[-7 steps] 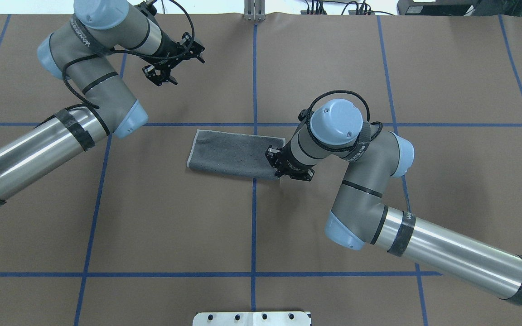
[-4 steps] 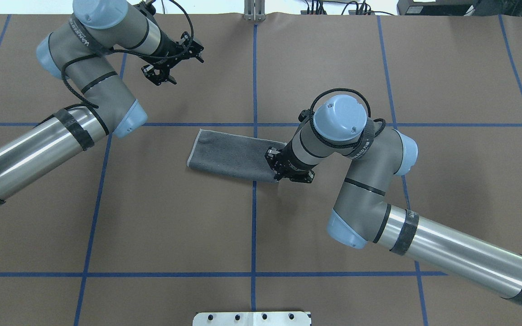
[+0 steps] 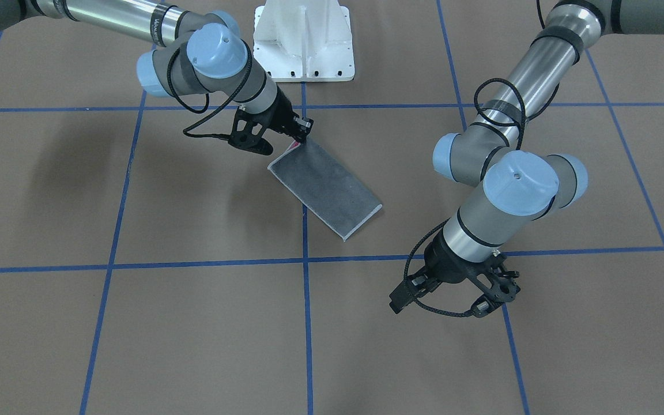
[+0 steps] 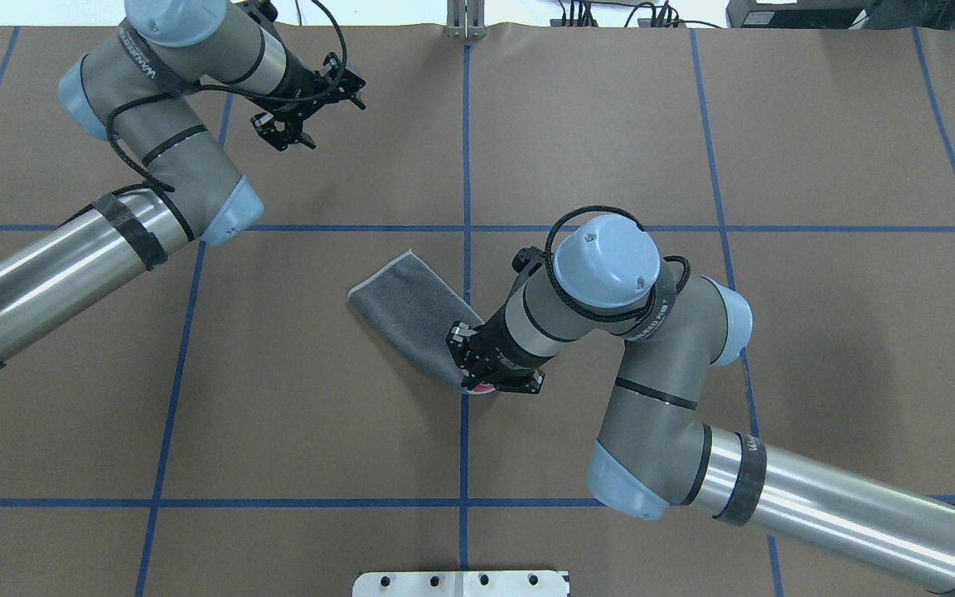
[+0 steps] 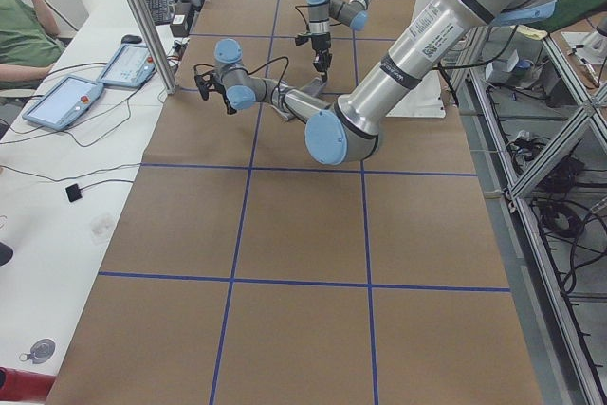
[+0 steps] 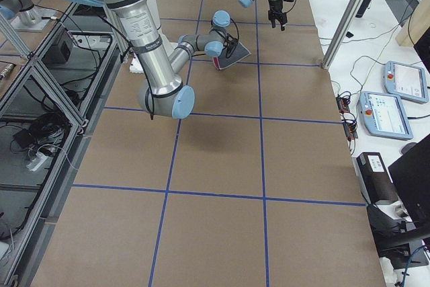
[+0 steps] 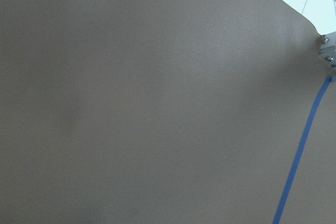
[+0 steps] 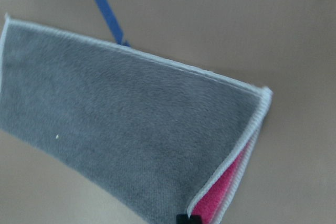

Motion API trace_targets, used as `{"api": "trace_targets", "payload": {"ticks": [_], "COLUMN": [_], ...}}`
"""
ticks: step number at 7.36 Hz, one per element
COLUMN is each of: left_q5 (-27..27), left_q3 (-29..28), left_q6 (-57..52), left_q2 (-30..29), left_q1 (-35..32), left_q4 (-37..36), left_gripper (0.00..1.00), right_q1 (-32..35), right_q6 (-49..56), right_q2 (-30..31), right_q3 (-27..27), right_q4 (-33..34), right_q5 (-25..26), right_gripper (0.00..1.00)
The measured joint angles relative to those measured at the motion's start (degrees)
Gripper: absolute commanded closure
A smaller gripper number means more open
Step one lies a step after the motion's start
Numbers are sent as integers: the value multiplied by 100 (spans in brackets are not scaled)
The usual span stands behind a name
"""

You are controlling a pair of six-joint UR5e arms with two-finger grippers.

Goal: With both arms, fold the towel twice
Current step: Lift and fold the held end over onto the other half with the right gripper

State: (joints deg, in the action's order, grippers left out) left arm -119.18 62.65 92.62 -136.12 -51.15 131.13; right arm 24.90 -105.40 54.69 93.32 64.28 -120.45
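Note:
The towel (image 4: 411,315) is folded into a narrow strip with the dark grey face up and lies diagonally near the table's middle. It also shows in the front view (image 3: 323,187) and in the right wrist view (image 8: 131,129), where the pink inner face (image 8: 223,195) peeks out at the gripped end. My right gripper (image 4: 482,383) is shut on the towel's end nearest the robot and holds it slightly raised; it also shows in the front view (image 3: 298,140). My left gripper (image 4: 307,116) is open and empty above the bare table at the far left, well away from the towel, and shows in the front view (image 3: 441,308).
The brown table cover carries a grid of blue tape lines (image 4: 465,431). The white bolted pedestal (image 3: 303,40) stands at the robot's side. A metal bracket (image 4: 465,21) sits at the far edge. An operator's desk with tablets (image 5: 95,82) runs along the far side.
My right gripper has pulled its end of the towel toward the robot and leftward, swinging the strip from nearly level to diagonal. My left gripper has drifted slightly farther away and left.

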Motion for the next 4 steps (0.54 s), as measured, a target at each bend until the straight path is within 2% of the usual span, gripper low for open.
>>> {"api": "trace_targets", "payload": {"ticks": [4], "left_q5": [-8], "left_q3": [-7], "left_q6": [-185], "left_q2": [78], "left_q1": [-66], "left_q4": [0], "left_gripper": [0], "right_q1": [-491], "right_q6": [-291], "right_q2": [-594], "right_q3": [-247], "right_q4": [-12], "right_q5": [247], "right_gripper": [100]}}
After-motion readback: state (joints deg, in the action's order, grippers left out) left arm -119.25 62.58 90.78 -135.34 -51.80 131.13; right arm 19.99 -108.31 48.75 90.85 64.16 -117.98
